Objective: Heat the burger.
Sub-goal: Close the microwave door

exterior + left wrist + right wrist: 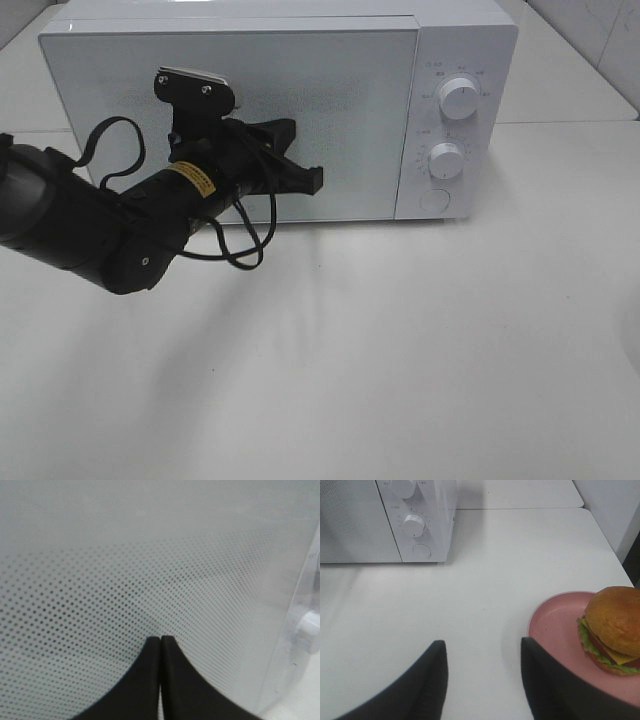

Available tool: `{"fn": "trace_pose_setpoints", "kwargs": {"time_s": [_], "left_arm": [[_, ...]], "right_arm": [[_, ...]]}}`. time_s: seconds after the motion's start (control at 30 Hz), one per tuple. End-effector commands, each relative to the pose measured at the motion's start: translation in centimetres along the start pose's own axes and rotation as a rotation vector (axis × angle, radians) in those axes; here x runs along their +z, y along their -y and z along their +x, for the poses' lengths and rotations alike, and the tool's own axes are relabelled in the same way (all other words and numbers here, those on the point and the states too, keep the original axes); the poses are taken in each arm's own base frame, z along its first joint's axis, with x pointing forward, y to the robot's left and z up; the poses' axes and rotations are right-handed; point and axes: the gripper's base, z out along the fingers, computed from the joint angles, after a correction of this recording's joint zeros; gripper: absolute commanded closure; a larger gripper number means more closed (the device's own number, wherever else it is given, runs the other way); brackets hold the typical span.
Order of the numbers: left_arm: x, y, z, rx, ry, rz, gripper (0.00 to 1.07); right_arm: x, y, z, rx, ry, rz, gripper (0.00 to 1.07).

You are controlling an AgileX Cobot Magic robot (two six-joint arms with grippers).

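The burger, with a tan-brown bun, lettuce and cheese, sits on a pink plate in the right wrist view. My right gripper is open beside the plate with nothing between its fingers. Neither the burger nor that gripper shows in the exterior high view. The white microwave stands at the back of the table with its dotted glass door closed. My left gripper is shut and empty, its fingertips close in front of the lower part of the door.
Two round knobs and a round button sit on the microwave's right panel. A black cable loops under the left arm. White tabletop stretches in front of the microwave.
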Motion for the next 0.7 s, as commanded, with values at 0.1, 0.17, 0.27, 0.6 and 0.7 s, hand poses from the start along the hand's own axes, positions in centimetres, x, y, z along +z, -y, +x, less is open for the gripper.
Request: {"fn": "trace_pose_setpoints", "kwargs": {"time_s": [0.1,0.17,0.27,0.6,0.7], "left_arm": [[1.7,-2.6,-1.1,-0.107,0.054,-0.179,1.07],[1.9,-2.5,-1.3,-0.114,0.064,-0.182,1.07],[2.1,-1.9,-1.6,-0.119,0.073,-0.172,1.07],[2.1,-0.1,-1.6,-0.11,0.07,-0.142,1.07],[1.9,1.3,-2.2,-0.074,0.074,-0.124,1.07]], "right_arm": [[-0.4,0.0,0.1,-0.005,0.033,-0.003,0.58],[-0.4,0.0,0.1,-0.005,0.033,-0.003,0.58],[-0.4,0.0,0.1,-0.005,0.033,-0.003,0.58],[-0.4,0.0,0.1,-0.005,0.033,-0.003,0.58],[-0.4,0.0,0.1,-0.005,0.033,-0.003,0.58]]}}
